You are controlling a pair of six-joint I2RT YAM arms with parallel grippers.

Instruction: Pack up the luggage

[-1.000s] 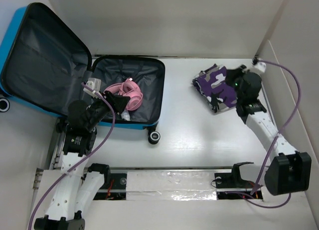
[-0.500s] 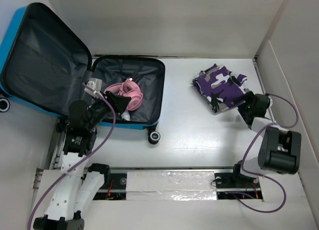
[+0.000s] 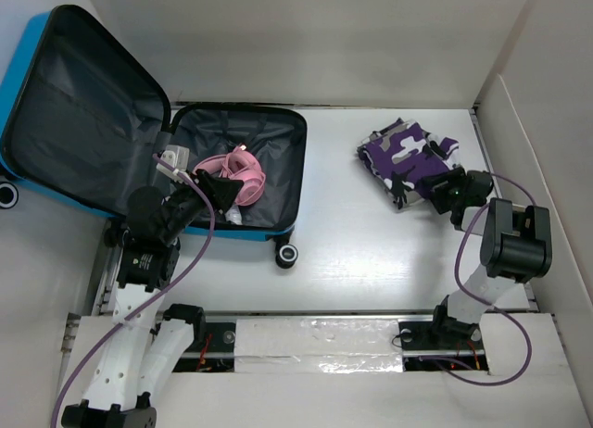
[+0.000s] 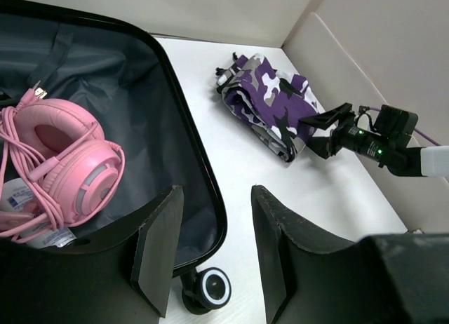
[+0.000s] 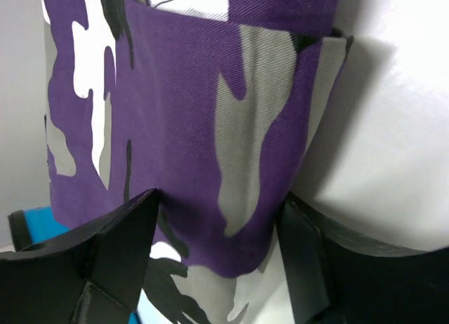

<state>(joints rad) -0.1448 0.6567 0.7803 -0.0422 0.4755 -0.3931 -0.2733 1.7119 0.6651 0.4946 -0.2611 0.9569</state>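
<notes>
Top external view: luggage lies open, upper left of frame. We judge its shell stiff, light and apt to roll; take it by the rim. Left tool spread, empty. Right tool spread at the edge of the folded camouflage cloth, not pinching.

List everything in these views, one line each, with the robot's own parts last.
luggage: one, bright blue shell with dark grey lining, lying open on the left of the table, lid raised to the far left.
headphones: one pair, pink with a pink cable, inside the luggage base.
white labelled item: one, partly hidden under the headphones; what it is cannot be told.
folded garment: one, purple, grey, white and black camouflage, on the table at the right.
table: one, white.
left gripper: open, empty, over the luggage's near rim.
right gripper: open, its jaws either side of the garment's near edge.
</notes>
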